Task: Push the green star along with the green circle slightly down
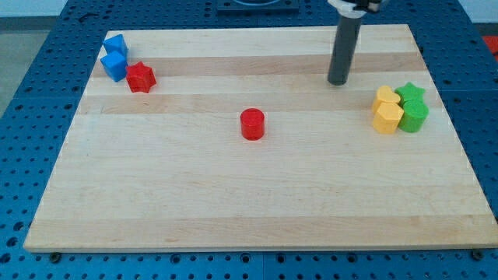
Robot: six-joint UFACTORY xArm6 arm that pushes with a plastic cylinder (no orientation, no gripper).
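Observation:
The green star (410,93) sits near the board's right edge, with the green circle (413,116) touching it just below. Two yellow blocks (386,110) press against their left sides, one above the other. My tip (338,81) is on the board to the upper left of this cluster, apart from it by a clear gap. The rod stands upright and touches no block.
A red cylinder (252,124) stands near the board's middle. At the top left, two blue blocks (114,57) sit together with a red star (141,77) touching them on the right. The wooden board (249,210) lies on a blue pegboard surface.

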